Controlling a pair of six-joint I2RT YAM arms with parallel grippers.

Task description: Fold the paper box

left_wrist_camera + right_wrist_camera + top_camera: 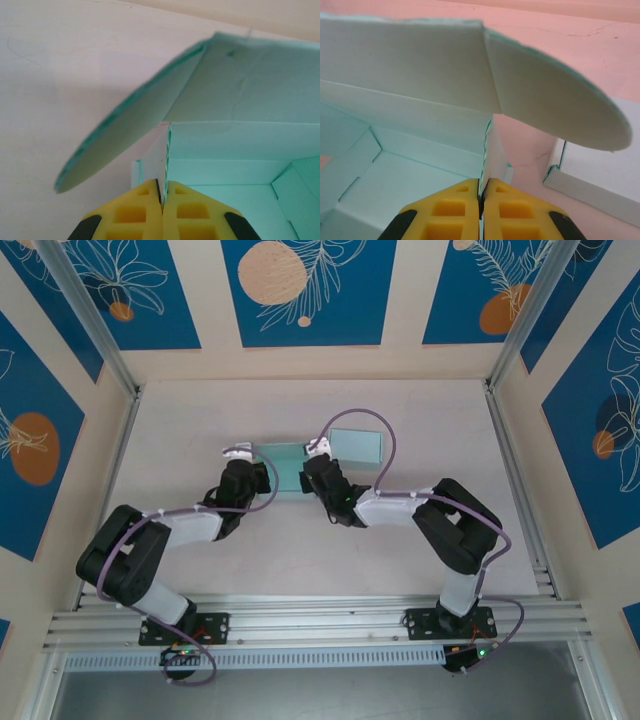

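**Both hands clamped on opposite side walls of the half-folded paper box**

A pale, matte table [310, 540] fills the floor of a booth. Its walls [310, 290] are cream with blue panels printed with leaves and orange discs. An aluminium frame [300, 615] runs along the near edge, where the two arms are bolted.

Both arms reach inward to the middle of the table, a little toward the far edge, where the mint-green paper box [283, 462] sits. A second box [357, 444], pale and closed, lies just beside it toward the far right. In the right wrist view a strip of bare table separates the two.

The left hand [162, 197] is clenched, its yellow pads [132, 212] pressed together on the thin upright edge of the box's left side wall. The right hand [481, 192] is clenched the same way on the right side wall.

The box is open at the top, with its floor and far wall showing creased, tucked corners. Behind the far wall rises a lid panel [405, 60], seemingly tilted back rather than upright. A rounded flap [115, 145] fans out from each end of it, unfolded and clear of the table.
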